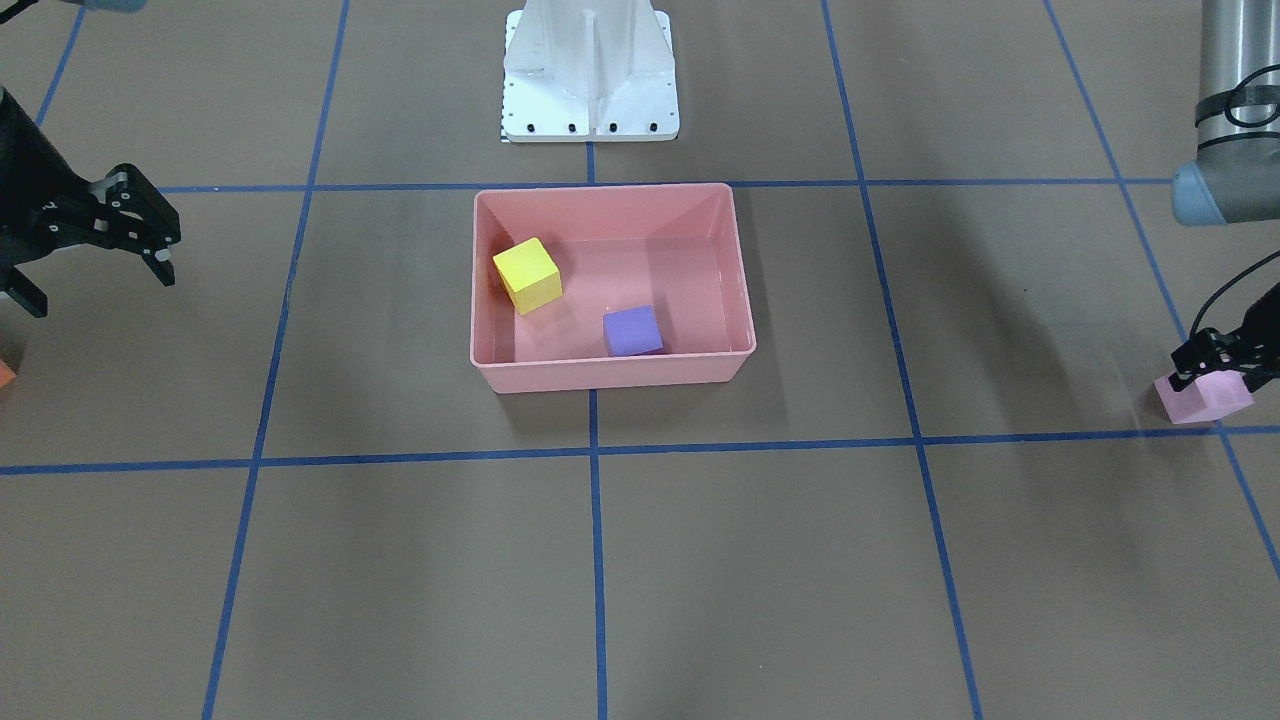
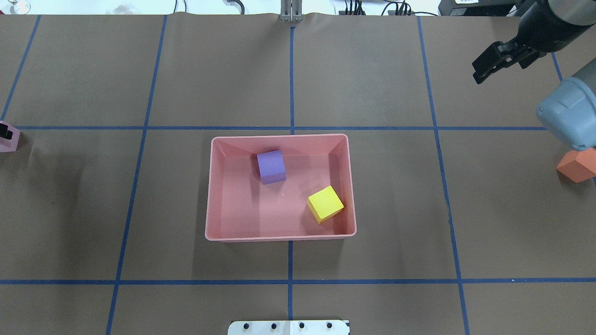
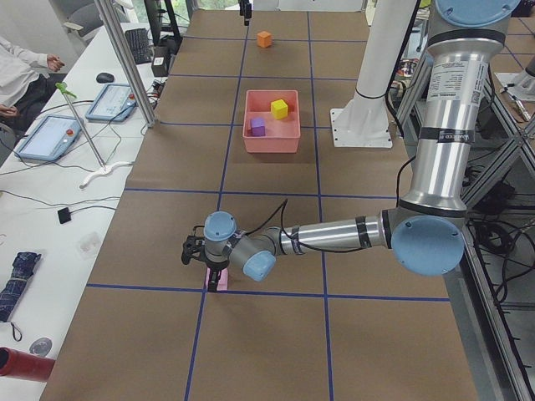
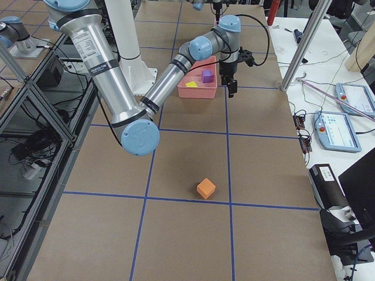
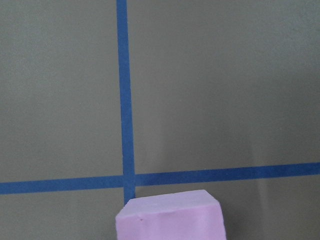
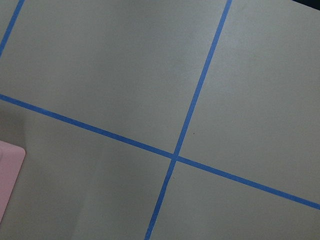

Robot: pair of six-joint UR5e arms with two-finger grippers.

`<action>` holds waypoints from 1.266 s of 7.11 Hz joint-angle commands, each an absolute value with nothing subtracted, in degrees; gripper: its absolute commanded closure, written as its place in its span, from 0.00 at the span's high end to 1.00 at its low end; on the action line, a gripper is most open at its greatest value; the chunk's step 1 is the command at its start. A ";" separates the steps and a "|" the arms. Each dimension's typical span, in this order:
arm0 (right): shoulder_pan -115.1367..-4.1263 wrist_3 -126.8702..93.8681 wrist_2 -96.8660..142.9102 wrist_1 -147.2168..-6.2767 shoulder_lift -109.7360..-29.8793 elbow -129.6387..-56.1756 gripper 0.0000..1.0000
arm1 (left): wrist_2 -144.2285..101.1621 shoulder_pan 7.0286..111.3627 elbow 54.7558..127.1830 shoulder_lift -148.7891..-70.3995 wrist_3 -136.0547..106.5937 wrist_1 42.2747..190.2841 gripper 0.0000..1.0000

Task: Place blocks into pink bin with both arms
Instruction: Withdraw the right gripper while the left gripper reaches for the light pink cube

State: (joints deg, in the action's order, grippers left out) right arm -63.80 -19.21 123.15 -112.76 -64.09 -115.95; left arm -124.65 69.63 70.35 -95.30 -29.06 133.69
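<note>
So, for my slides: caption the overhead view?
Yellow block and purple block sit in the pink bin; orange block lies outside.

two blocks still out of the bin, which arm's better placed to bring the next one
Left. The left gripper straddles the light pink cube; the right gripper hangs open and empty, away from the orange cube.

Clock directions I give from the pink bin, read in the overhead view; it sits upright at table centre. Inside it, the yellow cube lies at 4 o'clock, turned askew, and the purple cube at 12. The light pink cube sits far out at 9, between the fingers of the left gripper. The orange cube rests far out at 3.
</note>
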 commanded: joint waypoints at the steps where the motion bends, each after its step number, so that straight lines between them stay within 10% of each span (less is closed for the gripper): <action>1: -63.81 -18.81 123.05 -112.76 -64.60 -116.02 0.99 | -121.65 67.68 69.00 -95.36 -28.83 135.25 0.87; 3: -63.81 -18.81 123.05 -112.76 -64.69 -116.02 0.99 | -121.64 67.68 68.47 -95.27 -28.13 136.14 0.79; 4: -63.81 -18.81 123.05 -112.76 -64.69 -116.02 0.99 | -122.25 67.68 69.08 -95.27 -28.21 136.14 0.47; 5: -63.81 -18.11 123.05 -112.76 -65.30 -116.02 0.99 | -122.34 67.68 70.82 -95.36 -28.21 135.62 0.41; 9: -67.84 -7.50 123.31 -112.76 -70.21 -115.84 0.99 | -127.09 67.76 92.30 -100.52 -31.27 112.43 0.40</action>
State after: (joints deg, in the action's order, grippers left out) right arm -66.29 -11.41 123.29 -112.76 -68.04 -115.95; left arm -126.63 67.76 83.59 -98.01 -29.50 123.37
